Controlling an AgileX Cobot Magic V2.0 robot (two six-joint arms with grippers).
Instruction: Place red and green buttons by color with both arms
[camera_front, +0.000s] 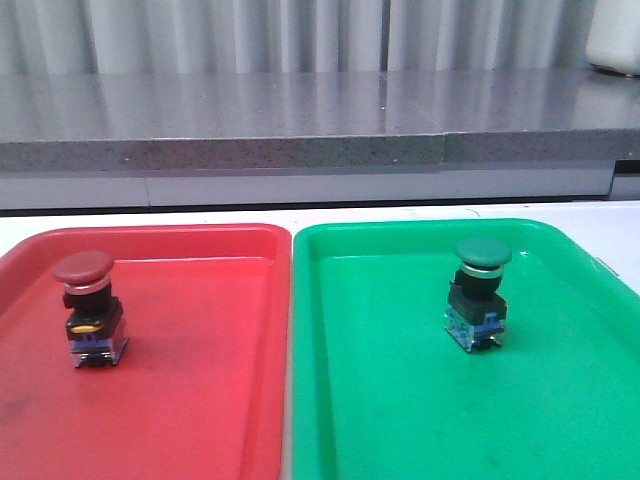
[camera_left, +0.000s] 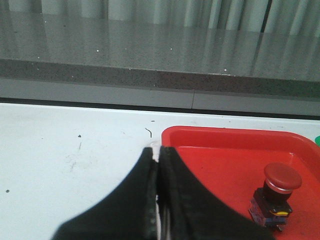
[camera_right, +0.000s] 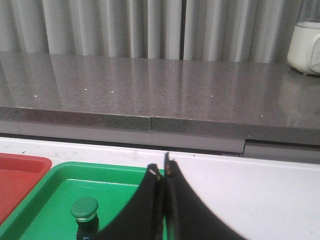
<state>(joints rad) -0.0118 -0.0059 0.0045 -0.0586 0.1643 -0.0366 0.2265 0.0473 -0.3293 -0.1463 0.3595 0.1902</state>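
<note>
The red button (camera_front: 88, 307) stands upright in the red tray (camera_front: 200, 380), at its left side. It also shows in the left wrist view (camera_left: 277, 195). The green button (camera_front: 481, 290) stands upright in the green tray (camera_front: 400, 400), right of its middle, and shows in the right wrist view (camera_right: 85, 212). My left gripper (camera_left: 158, 150) is shut and empty, over the white table beside the red tray's corner. My right gripper (camera_right: 163, 167) is shut and empty, over the green tray's far edge. Neither gripper appears in the front view.
The two trays lie side by side on a white table (camera_front: 200, 215), red on the left, green on the right. A grey stone counter (camera_front: 300, 110) runs behind the table. A white appliance (camera_right: 306, 42) stands on it at the far right.
</note>
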